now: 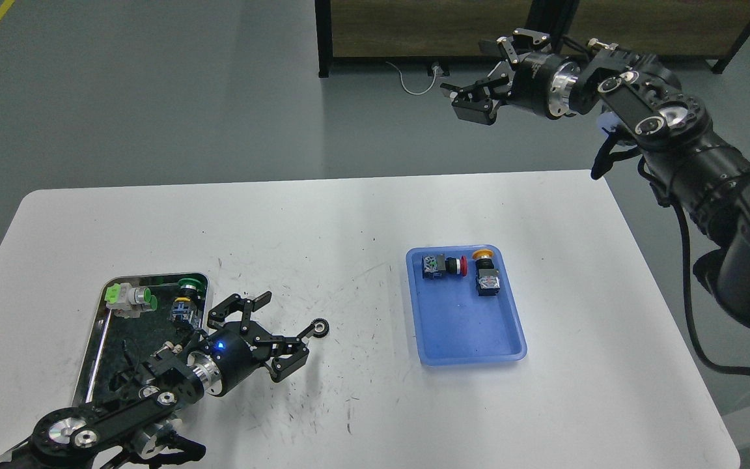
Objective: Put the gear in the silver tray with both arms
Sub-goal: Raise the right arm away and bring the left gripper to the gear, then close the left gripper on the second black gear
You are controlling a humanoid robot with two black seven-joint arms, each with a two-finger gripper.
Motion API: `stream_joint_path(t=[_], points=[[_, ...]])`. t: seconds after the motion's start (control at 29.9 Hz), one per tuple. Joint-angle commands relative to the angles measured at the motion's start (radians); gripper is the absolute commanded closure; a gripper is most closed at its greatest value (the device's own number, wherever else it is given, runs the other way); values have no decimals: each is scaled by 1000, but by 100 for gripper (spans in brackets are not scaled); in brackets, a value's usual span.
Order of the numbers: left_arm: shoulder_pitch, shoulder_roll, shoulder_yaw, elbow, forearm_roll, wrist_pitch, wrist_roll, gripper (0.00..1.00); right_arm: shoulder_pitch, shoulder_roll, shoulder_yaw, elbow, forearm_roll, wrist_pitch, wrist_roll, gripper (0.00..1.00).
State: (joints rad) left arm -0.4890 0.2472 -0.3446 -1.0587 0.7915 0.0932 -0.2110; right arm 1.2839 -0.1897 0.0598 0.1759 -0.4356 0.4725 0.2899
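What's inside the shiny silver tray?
The silver tray holds a white-and-green part and a green-capped button. The left arm covers its near end.

silver tray [98, 326] corner hidden (by left arm [121, 407])

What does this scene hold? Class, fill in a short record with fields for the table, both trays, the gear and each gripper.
table: white table, scuffed
silver tray: silver tray at near left, holding a green-and-white part and a green-capped button
blue tray: blue tray right of centre, holding a red-capped button and a yellow-capped button
gear: small black gear at the left gripper's fingertip, outside both trays
left gripper: left gripper, low over the table beside the silver tray
right gripper: right gripper, raised beyond the table's far edge
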Motion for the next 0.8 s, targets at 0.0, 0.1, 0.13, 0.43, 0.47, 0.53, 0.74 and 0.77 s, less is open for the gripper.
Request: stream_joint_path(t=[0.0,0.1,0.13,0.43,0.47,0.53,0.74,0.77], points=[[-13,-55,32,51,2,23,-2,2,-1,1,0,-9,0,0,0,4],[-19,-74,35,89,0,23,-2,2,-1,3,0,-9,-2,0,0,4],[-20,-81,35,92,0,23,-2,2,-3,3,0,-10,0,0,0,4],[-46,-146,53,163,0,23,-2,2,-5,9,0,-16,0,-2,0,4],[-46,-154,55,167,0,23,-2,2,-5,9,0,-18,0,-2,0,4],[-46,-166,58,181,0,23,-2,2,-3,7,0,-18,0,-5,0,4],[-46,-175,79,190,0,30,-1,10,-5,4,0,-16,0,-8,0,4],[-48,-175,82,190,0,30,-1,12,-5,4,0,-18,0,-8,2,4]])
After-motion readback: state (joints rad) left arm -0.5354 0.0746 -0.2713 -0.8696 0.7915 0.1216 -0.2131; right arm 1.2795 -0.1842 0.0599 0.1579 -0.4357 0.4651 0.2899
